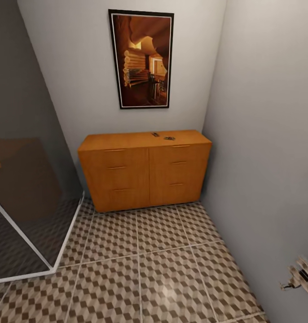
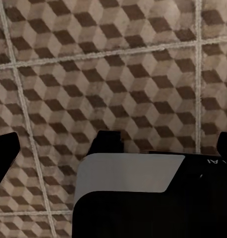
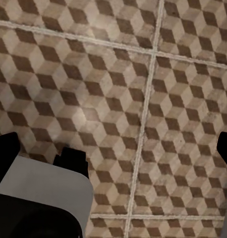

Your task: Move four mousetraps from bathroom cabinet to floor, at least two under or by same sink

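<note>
Tiny mousetraps (image 1: 169, 138) atop the cabinet (image 1: 145, 172) could be knocked off; both claws are open.

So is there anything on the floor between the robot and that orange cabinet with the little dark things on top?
Nothing visible. The patterned bathroom floor runs bare up to the cabinet, where two small dark mousetraps lie on top. The glass shower stands off to the left, out of the path.
</note>
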{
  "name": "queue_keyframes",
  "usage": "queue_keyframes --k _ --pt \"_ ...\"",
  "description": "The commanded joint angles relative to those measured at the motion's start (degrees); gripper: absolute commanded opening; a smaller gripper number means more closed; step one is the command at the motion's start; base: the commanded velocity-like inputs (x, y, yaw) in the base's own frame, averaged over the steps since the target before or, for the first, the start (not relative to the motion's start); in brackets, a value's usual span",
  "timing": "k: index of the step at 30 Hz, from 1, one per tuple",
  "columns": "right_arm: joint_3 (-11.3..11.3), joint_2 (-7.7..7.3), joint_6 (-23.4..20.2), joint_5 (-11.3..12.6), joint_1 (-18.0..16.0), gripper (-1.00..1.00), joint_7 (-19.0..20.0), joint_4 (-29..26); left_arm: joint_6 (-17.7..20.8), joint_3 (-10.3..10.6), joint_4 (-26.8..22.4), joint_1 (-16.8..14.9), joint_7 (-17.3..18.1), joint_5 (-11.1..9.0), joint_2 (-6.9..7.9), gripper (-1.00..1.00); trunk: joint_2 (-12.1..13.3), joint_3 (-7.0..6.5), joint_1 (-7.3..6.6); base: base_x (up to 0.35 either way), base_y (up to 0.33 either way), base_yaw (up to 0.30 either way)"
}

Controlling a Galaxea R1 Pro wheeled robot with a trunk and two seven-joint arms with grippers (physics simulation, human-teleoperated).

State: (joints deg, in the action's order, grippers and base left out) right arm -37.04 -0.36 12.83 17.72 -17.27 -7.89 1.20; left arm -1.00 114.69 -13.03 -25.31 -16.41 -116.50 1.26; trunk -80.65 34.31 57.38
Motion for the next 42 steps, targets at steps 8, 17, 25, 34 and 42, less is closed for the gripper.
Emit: queue_keyframes --k 8,17,25,34,42 --pt "-0.5 0.43 0.2 0.8 0.0 1.00 -0.1 0.0 -0.5 0.3 1.0 -0.1 -0.4 -0.5 0.14 1.00 0.0 0.05 0.03 0.087 0.000 0.000" --pt "-0.2 0.29 -7.8 0.8 -7.5 1.00 -2.3 -3.8 -3.6 -0.2 7.3 -1.5 -0.3 -0.6 -1.72 1.00 0.0 0.05 0.03 0.003 0.000 0.000" --pt "1.0 -0.03 -23.8 1.0 -23.2 1.00 -7.1 -11.4 -1.7 -0.4 14.0 -15.3 -0.6 -0.8 -3.30 1.00 0.0 0.05 0.03 0.000 0.000 0.000" --pt "4.4 -0.16 -27.0 1.0 -41.2 1.00 -12.4 -14.3 9.3 -0.5 14.8 -37.1 -0.7 -1.0 -5.86 1.00 0.0 0.05 0.03 0.000 0.000 0.000" --pt "5.0 -0.26 -35.3 1.0 -56.3 1.00 -13.5 -14.6 19.1 -2.6 14.8 -55.9 -0.7 -3.2 -7.17 1.00 0.0 0.05 0.03 0.000 0.000 0.000"
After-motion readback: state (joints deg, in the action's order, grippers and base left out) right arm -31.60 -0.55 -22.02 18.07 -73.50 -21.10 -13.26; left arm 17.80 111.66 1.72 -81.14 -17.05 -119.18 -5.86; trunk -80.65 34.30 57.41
